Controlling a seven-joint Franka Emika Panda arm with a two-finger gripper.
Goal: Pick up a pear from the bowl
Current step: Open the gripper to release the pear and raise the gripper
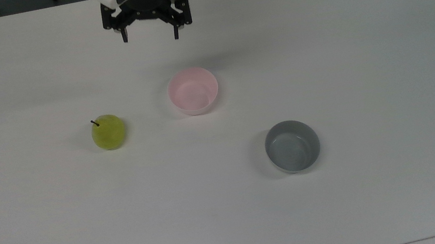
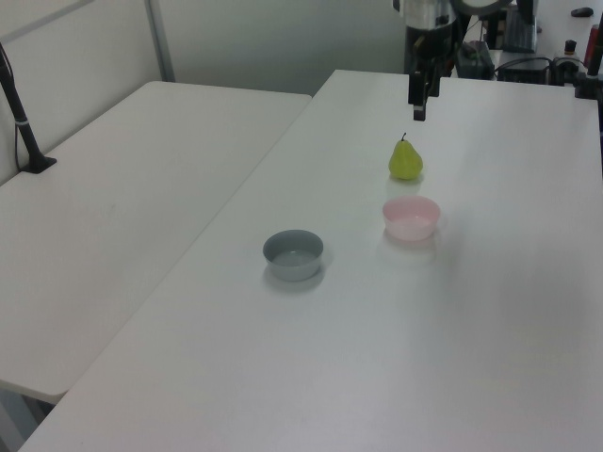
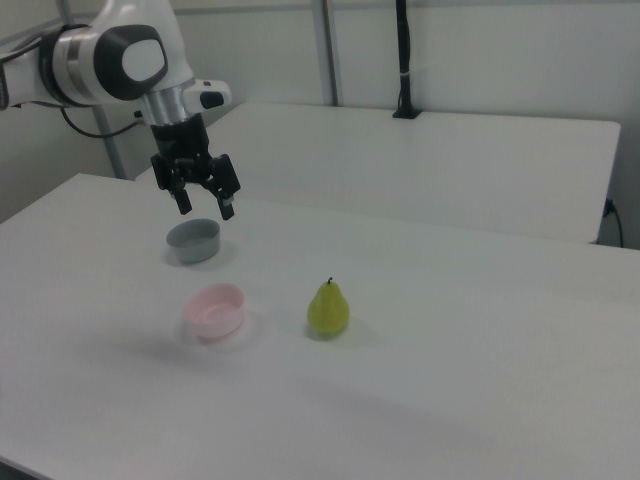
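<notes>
The yellow-green pear (image 1: 108,132) (image 2: 405,161) (image 3: 328,309) stands upright on the white table (image 1: 235,225), outside any bowl, with its dark stem up. The pale pink bowl (image 1: 193,90) (image 2: 412,217) (image 3: 214,312) sits empty to the right of the pear in the top view. My gripper (image 1: 150,38) (image 2: 420,104) (image 3: 205,208) hangs open and empty high above the table, near the far edge in the top view, well away from the pear.
A grey bowl (image 1: 292,146) (image 2: 293,255) (image 3: 193,241) sits empty toward the top view's lower right. A second white table (image 2: 122,179) stands alongside. A black post (image 2: 21,118) rises from it.
</notes>
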